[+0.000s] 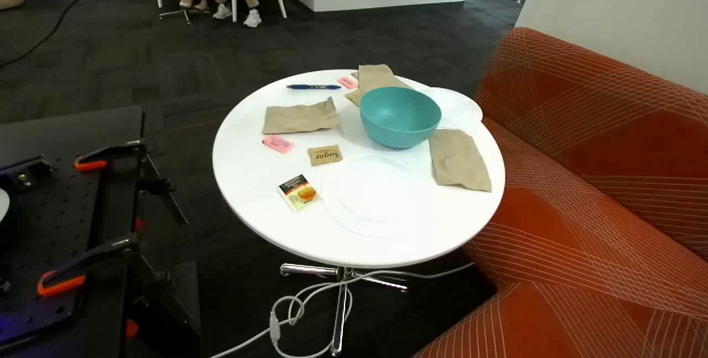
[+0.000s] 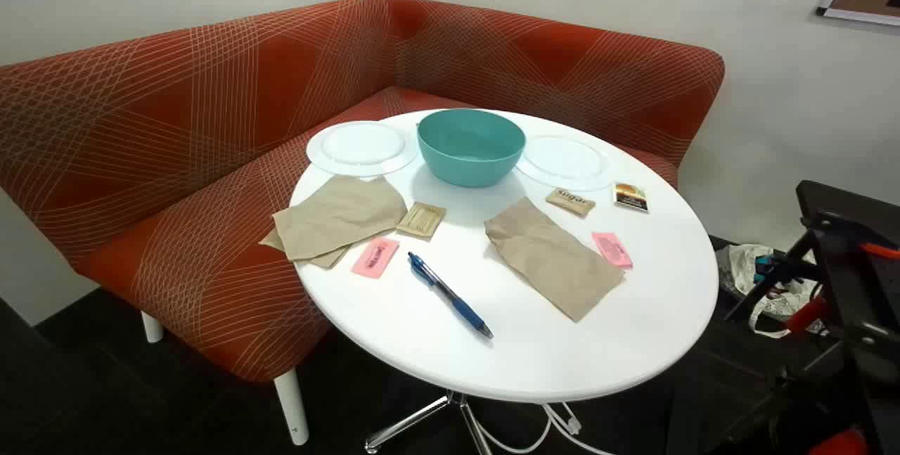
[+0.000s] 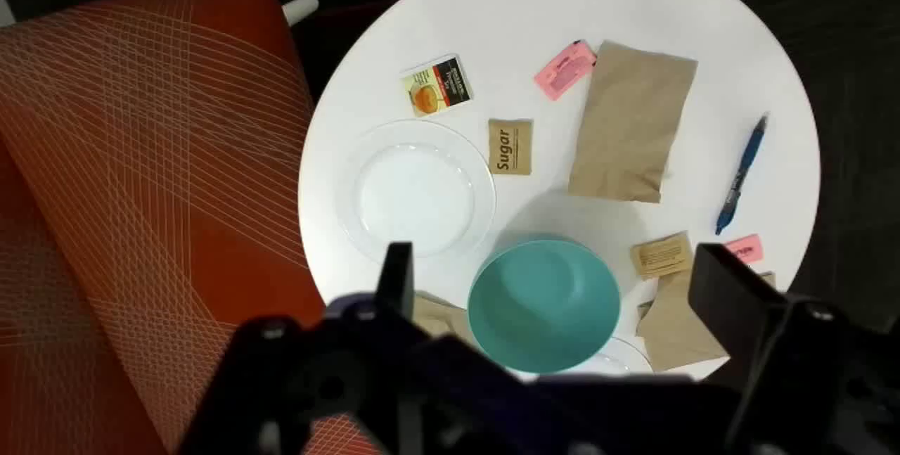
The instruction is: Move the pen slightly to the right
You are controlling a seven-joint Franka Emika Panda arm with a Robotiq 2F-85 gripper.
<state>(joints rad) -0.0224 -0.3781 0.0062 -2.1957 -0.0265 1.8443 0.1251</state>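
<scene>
The pen (image 1: pixel 314 87) is a thin dark blue stick lying flat on the round white table (image 1: pixel 249 181), near its edge. It also shows in an exterior view (image 2: pixel 448 293), close to a pink packet (image 2: pixel 375 257), and in the wrist view (image 3: pixel 742 175) at the right side of the table. My gripper (image 3: pixel 555 254) shows only in the wrist view. Its two black fingers are wide apart with nothing held between them. It hangs well above the table, with the teal bowl (image 3: pixel 545 307) in line between the fingers. The pen is beyond the right finger, apart from it.
Brown napkins (image 2: pixel 555 258), a sugar packet (image 3: pixel 510 147), a tea packet (image 3: pixel 437 86), another pink packet (image 3: pixel 566 69) and clear plates (image 2: pixel 362 148) lie around the bowl. An orange sofa (image 2: pixel 295 96) borders the table. A black bench with clamps (image 1: pixel 116 192) stands beside it.
</scene>
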